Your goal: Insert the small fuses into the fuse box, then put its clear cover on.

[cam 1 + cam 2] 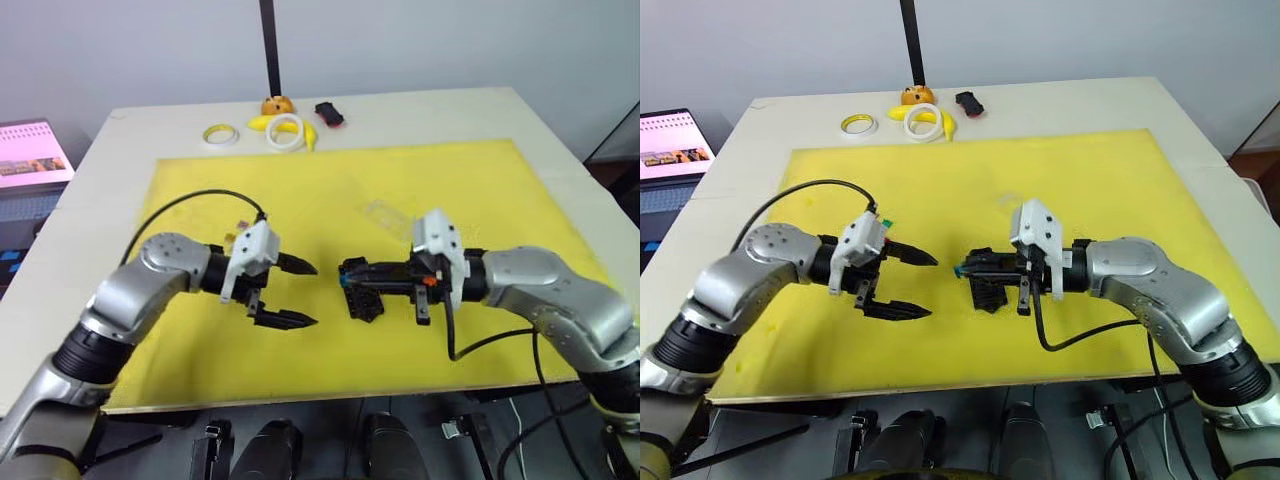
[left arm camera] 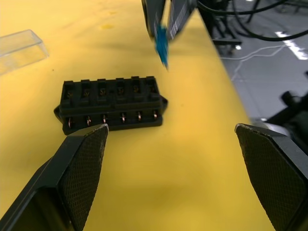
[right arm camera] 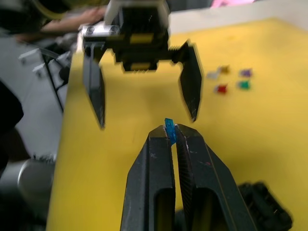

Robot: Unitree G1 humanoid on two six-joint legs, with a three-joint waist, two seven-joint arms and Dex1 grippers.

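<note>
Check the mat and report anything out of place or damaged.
Nothing stands out. The fuse box sits flat and intact on the yellow mat, the clear cover lies apart from it, and the right gripper pinches a blue fuse. The left gripper hangs open.

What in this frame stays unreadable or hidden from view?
- Loose small coloured fuses: blurred in the right wrist view, so their markings cannot be read.
- Black rectangular fuse box: partly covered by the right gripper in both eye views.
- Clear plastic cover: cut off by the left wrist view's edge.
</note>
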